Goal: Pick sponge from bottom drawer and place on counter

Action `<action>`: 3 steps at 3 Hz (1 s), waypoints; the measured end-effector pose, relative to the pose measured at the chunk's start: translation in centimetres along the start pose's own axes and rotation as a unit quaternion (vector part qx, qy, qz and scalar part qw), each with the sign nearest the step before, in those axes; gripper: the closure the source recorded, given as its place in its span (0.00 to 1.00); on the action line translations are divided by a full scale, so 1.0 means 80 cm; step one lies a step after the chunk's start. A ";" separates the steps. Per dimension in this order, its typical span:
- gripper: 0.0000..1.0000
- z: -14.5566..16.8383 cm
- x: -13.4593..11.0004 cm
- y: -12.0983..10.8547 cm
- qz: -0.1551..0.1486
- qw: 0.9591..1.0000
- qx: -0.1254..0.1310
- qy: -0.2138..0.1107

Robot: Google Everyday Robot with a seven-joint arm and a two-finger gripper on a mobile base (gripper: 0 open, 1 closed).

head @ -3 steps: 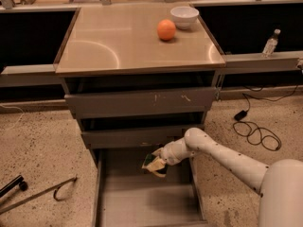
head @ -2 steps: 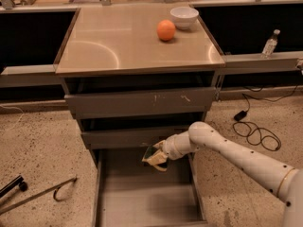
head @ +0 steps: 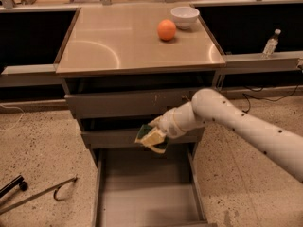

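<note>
Pincer [head: 154, 136] around sponge [head: 150, 139], above bottom drawer [head: 147, 195]

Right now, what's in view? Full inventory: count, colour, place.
sponge: 1, green and yellow, held above the bottom drawer
bottom drawer: 1, grey, pulled open, floor bare
upper drawers: 2, grey, under the counter
counter: 1, beige, cabinet top
orange: 1, orange, on counter
bowl: 1, white, on counter by orange
bottle: 1, clear, right ledge
hooked rod: 1, metal, floor left
arm: 1, white, from right
gripper: 1, shut on sponge
</note>
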State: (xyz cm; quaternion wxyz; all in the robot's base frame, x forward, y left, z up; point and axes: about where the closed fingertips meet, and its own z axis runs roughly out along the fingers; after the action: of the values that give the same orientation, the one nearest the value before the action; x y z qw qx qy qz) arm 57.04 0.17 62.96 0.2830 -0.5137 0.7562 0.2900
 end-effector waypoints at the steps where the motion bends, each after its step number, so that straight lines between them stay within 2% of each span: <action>1: 1.00 -0.009 0.002 0.011 -0.005 1.000 -0.014 0.017; 3: 1.00 -0.019 -0.010 0.005 -0.015 1.000 -0.012 0.018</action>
State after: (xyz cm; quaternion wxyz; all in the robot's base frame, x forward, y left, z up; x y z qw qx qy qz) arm 56.70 -0.36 64.62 0.2674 -0.5335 0.7501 0.2850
